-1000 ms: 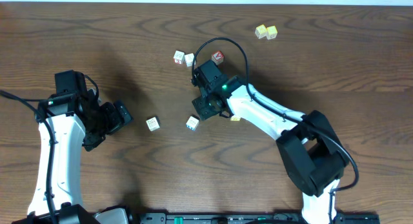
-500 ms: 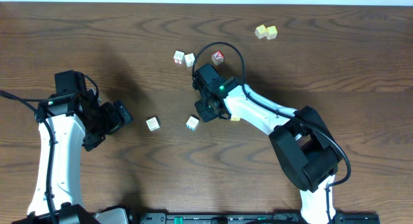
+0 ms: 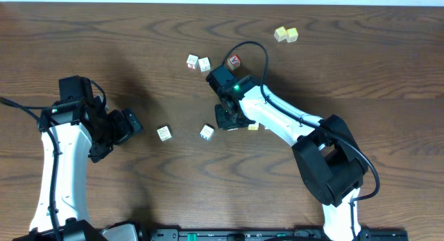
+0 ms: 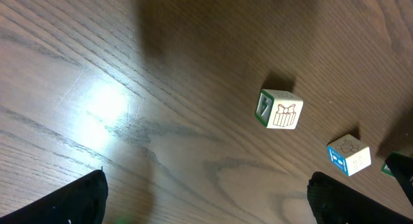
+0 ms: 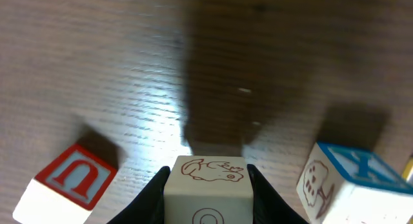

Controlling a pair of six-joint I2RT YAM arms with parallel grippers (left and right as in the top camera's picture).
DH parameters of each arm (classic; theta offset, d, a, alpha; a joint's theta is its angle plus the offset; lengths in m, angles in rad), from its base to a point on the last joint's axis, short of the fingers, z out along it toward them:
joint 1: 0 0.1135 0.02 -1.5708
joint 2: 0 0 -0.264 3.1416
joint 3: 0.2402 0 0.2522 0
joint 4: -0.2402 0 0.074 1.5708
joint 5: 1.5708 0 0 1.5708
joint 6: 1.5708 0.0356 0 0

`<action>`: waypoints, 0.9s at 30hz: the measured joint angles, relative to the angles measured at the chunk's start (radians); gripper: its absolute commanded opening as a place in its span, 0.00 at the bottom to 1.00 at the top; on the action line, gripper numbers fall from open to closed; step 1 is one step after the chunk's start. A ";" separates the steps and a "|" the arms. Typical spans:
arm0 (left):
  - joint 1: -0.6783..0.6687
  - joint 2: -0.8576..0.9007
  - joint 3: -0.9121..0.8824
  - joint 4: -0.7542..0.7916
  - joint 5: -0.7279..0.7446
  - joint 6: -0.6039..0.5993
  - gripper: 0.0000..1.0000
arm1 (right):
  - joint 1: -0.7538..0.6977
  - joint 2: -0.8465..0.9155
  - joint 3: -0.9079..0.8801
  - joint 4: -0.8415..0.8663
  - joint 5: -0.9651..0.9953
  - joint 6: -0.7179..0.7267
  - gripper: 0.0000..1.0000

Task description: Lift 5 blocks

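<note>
In the right wrist view my right gripper is shut on a cream block with a reddish-brown print, and its shadow falls on the wood beyond it. In the overhead view the right gripper hides that block. A blue-marked block lies just left of it, also seen at the left of the wrist view as the red-faced U block. Another block lies further left. Two more blocks sit at the back. My left gripper is open, with nothing between its fingers.
A red-topped cube sits behind the right arm, and two yellow-green cubes lie at the far right back. A small yellow piece shows beside the right arm. A red-faced U cube lies left of the held block.
The right gripper's jaws have closed on the cream block, and the arm has shifted slightly right. The left arm has not moved.
</note>
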 measured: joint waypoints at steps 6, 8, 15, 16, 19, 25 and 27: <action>0.000 0.000 0.000 -0.001 0.000 0.000 0.99 | 0.000 0.000 0.000 -0.026 0.058 0.116 0.21; 0.000 0.000 0.000 -0.001 0.000 0.000 0.99 | 0.000 0.000 0.000 -0.030 0.069 0.132 0.22; 0.000 0.000 0.000 -0.001 0.000 0.000 0.99 | 0.000 0.000 0.000 -0.029 0.087 0.145 0.23; 0.000 0.000 0.000 -0.002 0.000 0.000 0.99 | 0.000 0.000 0.000 -0.027 0.090 0.143 0.22; 0.000 0.000 0.000 -0.007 0.000 0.000 0.99 | 0.000 0.000 0.000 -0.020 0.095 0.140 0.22; 0.000 0.000 0.000 -0.013 0.000 0.000 0.99 | 0.000 0.000 -0.014 0.022 0.114 0.136 0.21; 0.000 0.000 0.000 -0.013 0.000 0.000 0.99 | 0.000 0.000 -0.026 0.022 0.115 0.136 0.22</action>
